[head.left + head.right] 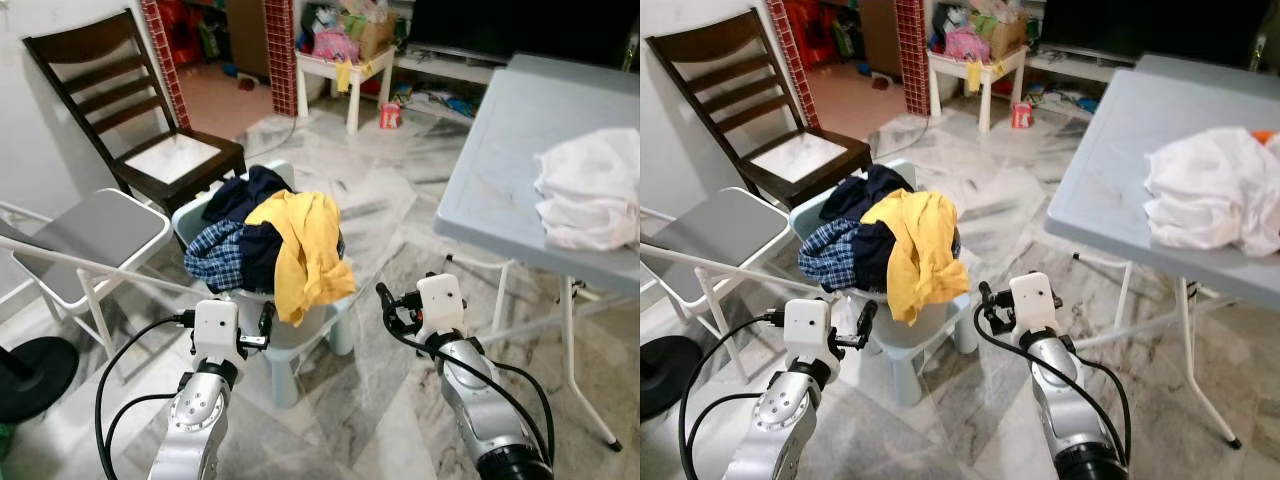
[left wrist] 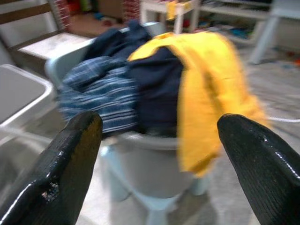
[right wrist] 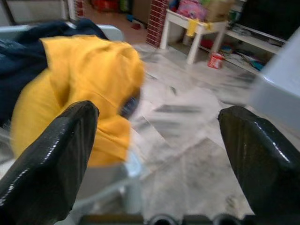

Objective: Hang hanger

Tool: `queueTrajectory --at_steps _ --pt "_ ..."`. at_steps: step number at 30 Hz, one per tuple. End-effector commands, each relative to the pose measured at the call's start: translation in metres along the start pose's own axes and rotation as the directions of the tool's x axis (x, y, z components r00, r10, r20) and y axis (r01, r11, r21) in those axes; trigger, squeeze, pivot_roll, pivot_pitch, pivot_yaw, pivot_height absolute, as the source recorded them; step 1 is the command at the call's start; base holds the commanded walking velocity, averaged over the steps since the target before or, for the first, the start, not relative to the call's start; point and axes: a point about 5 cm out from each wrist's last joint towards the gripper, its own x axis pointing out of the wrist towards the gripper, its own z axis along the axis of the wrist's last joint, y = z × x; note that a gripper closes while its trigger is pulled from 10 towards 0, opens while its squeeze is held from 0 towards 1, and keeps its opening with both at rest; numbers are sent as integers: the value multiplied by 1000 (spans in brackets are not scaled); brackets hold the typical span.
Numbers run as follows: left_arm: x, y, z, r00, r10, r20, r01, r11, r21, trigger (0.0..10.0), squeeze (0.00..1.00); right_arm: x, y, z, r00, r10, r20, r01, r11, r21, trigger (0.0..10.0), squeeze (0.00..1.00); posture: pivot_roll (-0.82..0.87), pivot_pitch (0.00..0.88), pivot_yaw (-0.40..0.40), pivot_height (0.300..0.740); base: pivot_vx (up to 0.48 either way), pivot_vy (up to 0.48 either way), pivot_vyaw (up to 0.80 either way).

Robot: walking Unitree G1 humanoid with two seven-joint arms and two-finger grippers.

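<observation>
Step in hand: approach. No hanger can be made out in any view, so the task's thing cannot be located; it may lie under the clothing, but that is a judgement only.

Nearest the camera, two pincers are raised side by side, both empty.
- Left pincer (image 1: 268,322): fingers spread wide, nothing between them, pointed at the laundry heap and just short of the small chair (image 1: 290,340) that carries it.
- Right pincer (image 1: 385,305): fingers spread wide, nothing between them, just beside the hanging edge of the yellow garment (image 1: 305,250), not touching it.

Next in depth, the small pale chair holds one pile of clothes. Count of garments that can be told apart: three.
1. One yellow garment, draped over the front edge and hanging down.
2. One dark navy garment (image 1: 255,195), on top toward the back.
3. One blue checked garment (image 1: 215,255), on the robot's left side of the pile.

To the robot's left stands one grey folding chair (image 1: 95,235). Behind it stands one dark wooden chair (image 1: 140,120).

To the robot's right stands one grey folding worktop (image 1: 510,150), bearing one heap of white cloth (image 1: 590,190).

Farthest away stands one small white table (image 1: 345,70) loaded with mixed items too small to name.

Next move, as judged: the hanger has to be found first. This probably calls for advancing to the pile and lifting or parting garments, one pincer at a time, with fingers kept spread until a target is confirmed.
</observation>
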Motion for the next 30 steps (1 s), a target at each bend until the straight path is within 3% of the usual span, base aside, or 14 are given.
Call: queueTrajectory --at_steps 1,12,30 --pt "0 3 2 1000 8 2 -8 1000 2 10000 0 2 4 4 1000 13 14 -13 1000 0 10000 0 54 0 -4 740 277 0 0" --pt "0 2 1 1000 -1 -4 1 1000 9 10000 0 0 6 1 1000 18 5 -18 1000 2 10000 0 55 0 0 740 285 0 0" --pt "0 0 0 1000 -5 -8 5 1000 6 10000 0 1 6 1 1000 26 4 -26 1000 -2 10000 0 57 0 -8 740 280 290 0"
